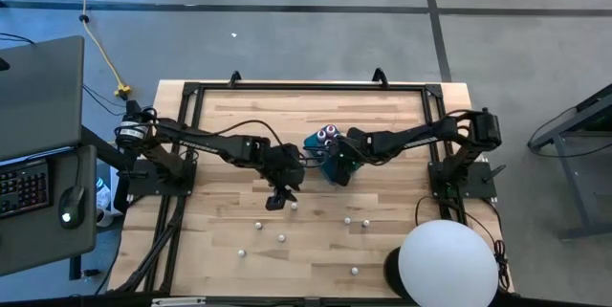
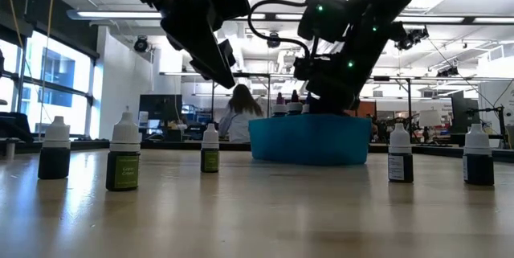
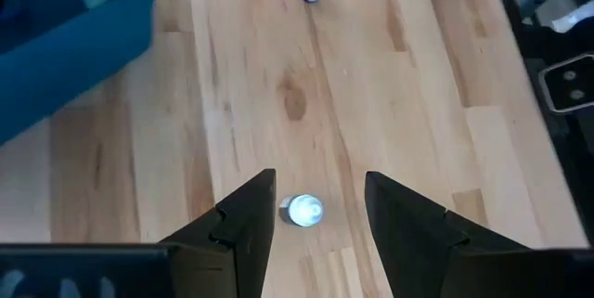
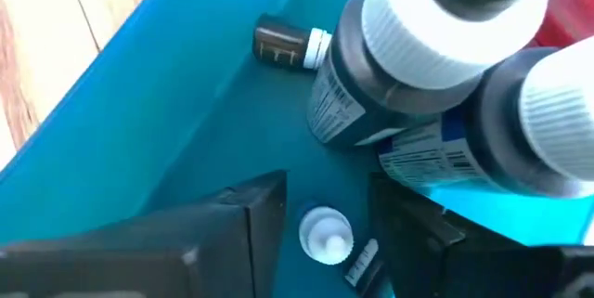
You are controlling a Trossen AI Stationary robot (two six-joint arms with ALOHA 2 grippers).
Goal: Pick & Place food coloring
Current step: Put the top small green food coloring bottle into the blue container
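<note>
The food coloring is a set of tiny bottles. Several whitish-capped ones [image 1: 281, 238] stand upright on the near half of the wooden table. Bigger ones with white tops [image 1: 327, 135] stand in the teal box [image 1: 330, 162]. My left gripper [image 3: 320, 179] hangs open above the table, its fingers on either side of one white-capped bottle [image 3: 304, 210] far below, touching nothing. My right gripper [image 4: 327, 185] is open inside the box, above a small white-capped bottle [image 4: 325, 235] on the box floor, beside large white-capped bottles [image 4: 418, 47].
A small brown bottle [image 4: 288, 45] lies on its side in the box. A white ball-shaped thing [image 1: 448, 264] stands at the near right corner. Black frame rails [image 1: 191, 116] border the table. Upright bottles [image 2: 124, 160] dot the near side. A person [image 2: 241, 113] sits in the room behind.
</note>
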